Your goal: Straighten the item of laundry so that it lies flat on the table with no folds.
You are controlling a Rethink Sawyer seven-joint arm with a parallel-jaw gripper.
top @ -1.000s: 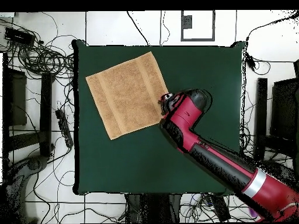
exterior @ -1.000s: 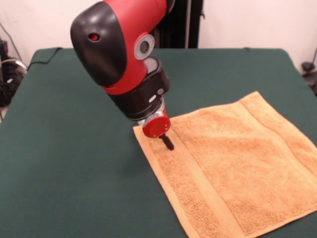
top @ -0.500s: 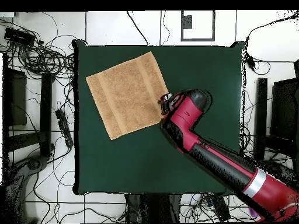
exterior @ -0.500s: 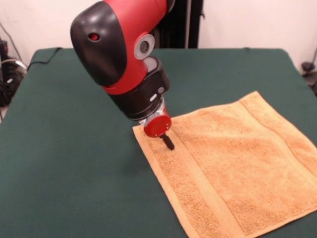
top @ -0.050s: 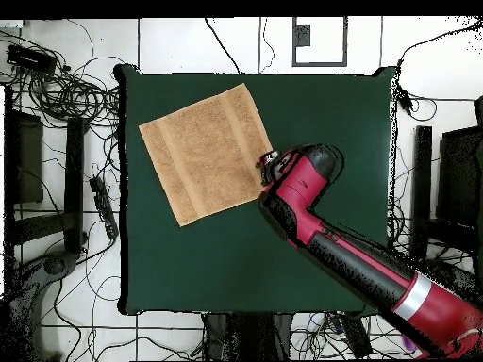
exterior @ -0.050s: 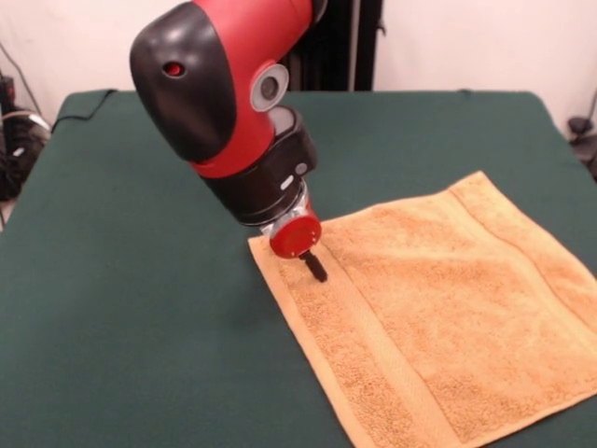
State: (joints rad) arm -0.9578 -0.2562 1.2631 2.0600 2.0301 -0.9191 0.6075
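1. The small, roughly square orange-tan terry-cloth towel (exterior @ -0.050s: 438,317) lies spread on the large rectangular counter topped with plain dark green cloth (exterior @ -0.050s: 131,327); in the front view it sits to the right and near side, turned at an angle to the counter's edges, its right part cut off by the picture's edge.
2. No fold shows in the towel; a woven border band runs near its left edge and another near its far right edge.
3. The red and black arm (exterior @ -0.050s: 224,103) comes down over the towel's far left corner; its claw (exterior @ -0.050s: 315,267) shows as a dark tip below a red round end piece, at or just above the cloth beside that corner.
4. Whether the claw is released or clenched I cannot tell.
5. In the overhead view the towel (top @ -0.050s: 203,151) lies in the counter's (top @ -0.050s: 311,123) upper left part, with the arm (top @ -0.050s: 368,269) reaching in from the lower right to the towel's right-hand corner.
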